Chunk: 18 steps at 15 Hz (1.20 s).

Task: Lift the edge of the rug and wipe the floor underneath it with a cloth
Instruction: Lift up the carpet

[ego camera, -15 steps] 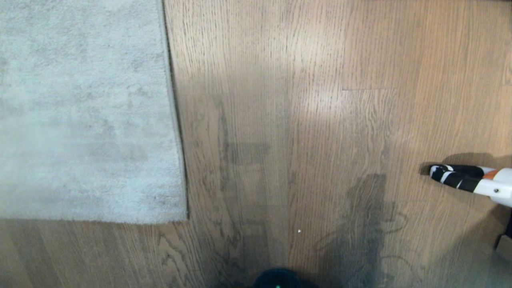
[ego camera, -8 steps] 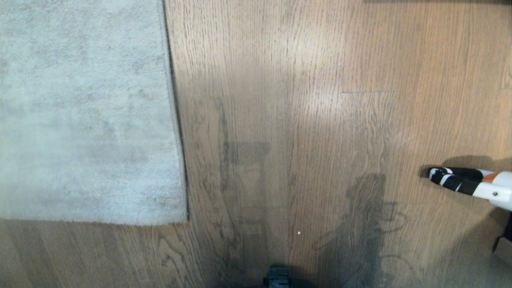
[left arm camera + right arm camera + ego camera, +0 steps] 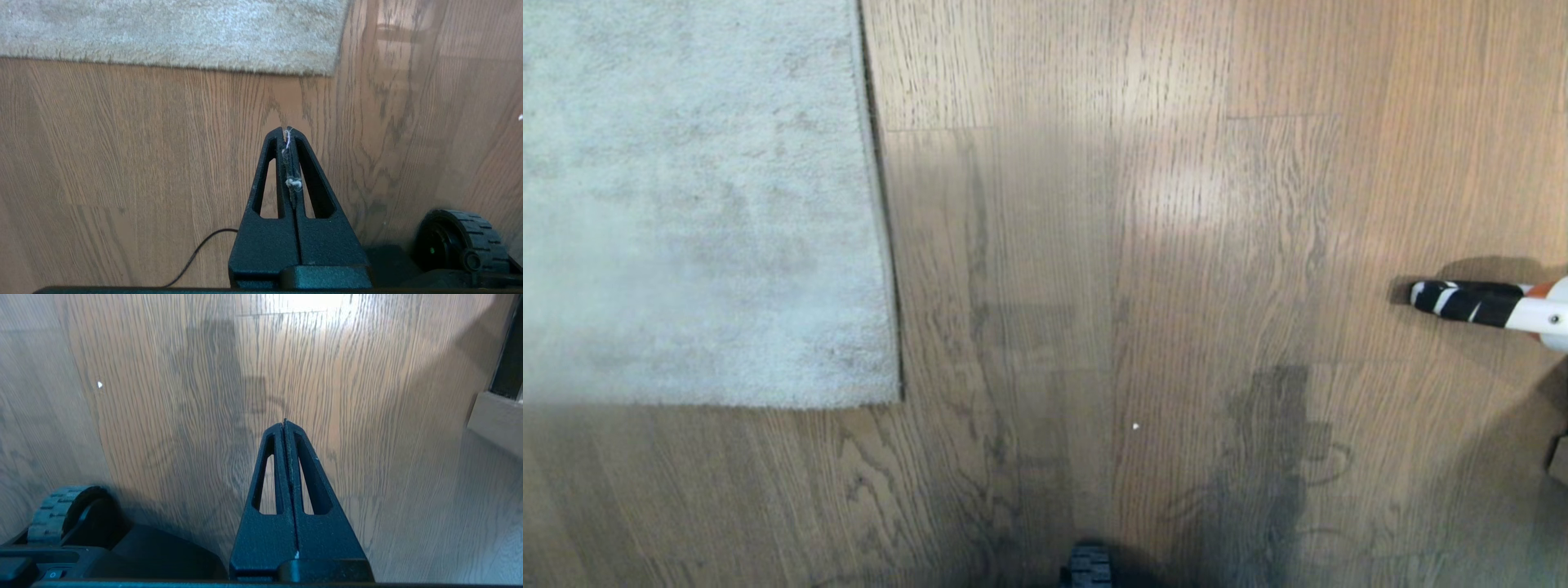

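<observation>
Whole head view has slid since half a second ago: rug corner and the striped tool both sit higher in frame, so that's my camera moving with the robot, not the things. Means I'm only lining up, nothing started yet. Rug edge (image 3: 882, 245) lies flat on the floor (image 3: 1094, 245), pale grey, mottled, short pile, corner (image 3: 894, 398) at the left of my view; no backing visible. Left gripper (image 3: 288, 131) is pressed together, empty bar some lint, over bare planks near the rug corner. Right gripper (image 3: 284, 422) also pressed together, empty, over bare floor. No yellow cloth in any view. Striped tool tip (image 3: 1462, 300) lies on the floor far right, well apart from the rug.
</observation>
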Available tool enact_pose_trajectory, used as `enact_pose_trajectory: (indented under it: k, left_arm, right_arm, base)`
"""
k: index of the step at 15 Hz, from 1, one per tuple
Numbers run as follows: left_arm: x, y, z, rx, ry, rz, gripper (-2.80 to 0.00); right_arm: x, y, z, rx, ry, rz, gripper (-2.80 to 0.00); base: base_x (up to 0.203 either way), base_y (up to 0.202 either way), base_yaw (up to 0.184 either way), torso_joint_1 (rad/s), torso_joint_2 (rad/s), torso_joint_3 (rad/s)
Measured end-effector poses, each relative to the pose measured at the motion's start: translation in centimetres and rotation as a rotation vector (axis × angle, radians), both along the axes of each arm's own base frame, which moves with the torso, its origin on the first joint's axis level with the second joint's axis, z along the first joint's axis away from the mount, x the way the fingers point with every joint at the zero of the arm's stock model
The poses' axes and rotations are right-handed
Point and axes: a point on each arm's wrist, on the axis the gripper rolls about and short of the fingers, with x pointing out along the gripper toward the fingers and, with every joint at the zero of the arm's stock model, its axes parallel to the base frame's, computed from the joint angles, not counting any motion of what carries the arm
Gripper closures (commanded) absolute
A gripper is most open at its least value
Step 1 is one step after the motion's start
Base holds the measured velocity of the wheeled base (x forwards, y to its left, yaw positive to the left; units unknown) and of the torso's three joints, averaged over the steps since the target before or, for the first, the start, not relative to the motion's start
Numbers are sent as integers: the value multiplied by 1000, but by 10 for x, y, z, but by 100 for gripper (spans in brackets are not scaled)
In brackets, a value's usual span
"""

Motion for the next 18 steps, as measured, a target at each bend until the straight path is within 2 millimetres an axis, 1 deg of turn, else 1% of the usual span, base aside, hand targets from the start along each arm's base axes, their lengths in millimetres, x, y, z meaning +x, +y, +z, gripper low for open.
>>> enact_pose_trajectory:
  k: [14, 16, 18]
  left_arm:
    - [0, 0, 1, 0, -1, -2, 0]
    - [0, 0, 1, 27, -1, -6, 0]
    - [0, 0, 1, 101, -4, -16, 0]
  right_arm:
    - [0, 0, 0, 0, -2, 0, 0]
    - [0, 0, 0, 0, -2, 1, 0]
    - [0, 0, 0, 0, -1, 0, 0]
  base:
    - [0, 0, 0, 0, 0, 0]
    - [0, 0, 0, 0, 0, 0]
    - [0, 0, 0, 0, 0, 0]
